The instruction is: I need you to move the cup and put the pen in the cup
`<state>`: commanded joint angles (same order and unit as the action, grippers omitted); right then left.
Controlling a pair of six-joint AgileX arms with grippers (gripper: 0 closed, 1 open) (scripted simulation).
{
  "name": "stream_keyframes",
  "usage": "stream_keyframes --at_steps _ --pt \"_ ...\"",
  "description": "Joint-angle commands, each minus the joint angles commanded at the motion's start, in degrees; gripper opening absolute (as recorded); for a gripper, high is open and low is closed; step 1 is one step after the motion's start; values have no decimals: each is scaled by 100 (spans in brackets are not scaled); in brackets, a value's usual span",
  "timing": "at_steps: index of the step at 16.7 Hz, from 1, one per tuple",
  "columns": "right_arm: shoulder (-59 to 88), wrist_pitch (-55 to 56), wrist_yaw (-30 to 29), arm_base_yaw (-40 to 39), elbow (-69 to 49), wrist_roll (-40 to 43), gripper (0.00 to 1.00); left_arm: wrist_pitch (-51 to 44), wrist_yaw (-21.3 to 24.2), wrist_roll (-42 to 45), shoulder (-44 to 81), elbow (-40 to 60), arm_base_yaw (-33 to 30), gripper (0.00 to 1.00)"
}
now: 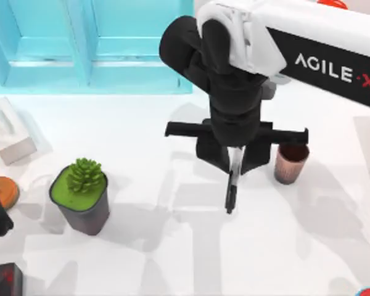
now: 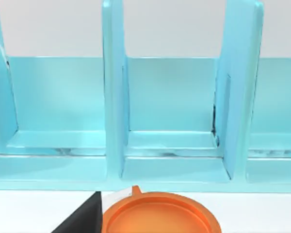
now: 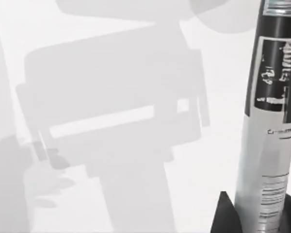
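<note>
The AgileX right gripper (image 1: 234, 161) pinches the slim, stiff black marker pen (image 1: 232, 182) by its white-grey band, tip hanging below, beside the ribbed copper-brown cup (image 1: 291, 162); light and slick, it wants a firm mid-barrel hold

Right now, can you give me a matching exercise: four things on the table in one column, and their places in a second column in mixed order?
Things:
1. pen
2. cup
3. potted plant
4. blue rack

Places:
A. along the table's far edge
B. held in the right gripper, hanging down
C. standing on the table's left part
D. standing just right of the right gripper

Pairs: 1-B, 2-D, 3-C, 4-A
</note>
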<state>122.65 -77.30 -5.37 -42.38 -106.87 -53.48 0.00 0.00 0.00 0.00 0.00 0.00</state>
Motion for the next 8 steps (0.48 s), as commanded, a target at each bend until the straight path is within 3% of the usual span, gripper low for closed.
stream_keyframes --at_steps 8 --pt "18 84 -74 3 163 44 0 0 0 0 0 0 0 100"
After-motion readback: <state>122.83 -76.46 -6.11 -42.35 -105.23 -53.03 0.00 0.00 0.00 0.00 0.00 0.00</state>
